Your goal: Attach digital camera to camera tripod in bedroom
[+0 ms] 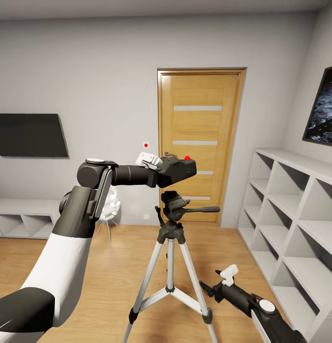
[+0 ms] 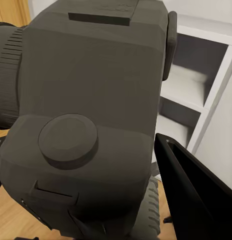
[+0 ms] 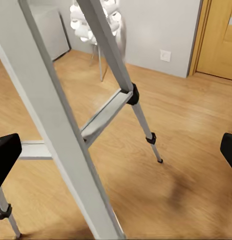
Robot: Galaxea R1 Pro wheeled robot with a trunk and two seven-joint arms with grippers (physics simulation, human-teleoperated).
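My left gripper [image 1: 159, 167] is shut on the digital camera [image 1: 179, 169], a matte black box with a red button on top. It holds the camera in the air a little above the black head [image 1: 173, 202] of the camera tripod, with a small gap between them. The tripod stands on the plank floor on silver legs [image 1: 171, 257], its side handle [image 1: 204, 209] pointing right. In the left wrist view the camera body [image 2: 91, 115] is very close, with one dark finger [image 2: 196, 195] beside it. My right gripper [image 1: 207, 288] hangs low by the tripod's right leg and is open, its fingertips [image 3: 6, 157] wide apart with nothing between them.
An oak door [image 1: 199, 143] with frosted strips is behind the tripod. White cube shelving [image 1: 295, 219] lines the right wall. A low white cabinet [image 1: 23, 216] and a dark screen [image 1: 30, 136] are at the left. A white chair [image 1: 110, 207] stands by the back wall.
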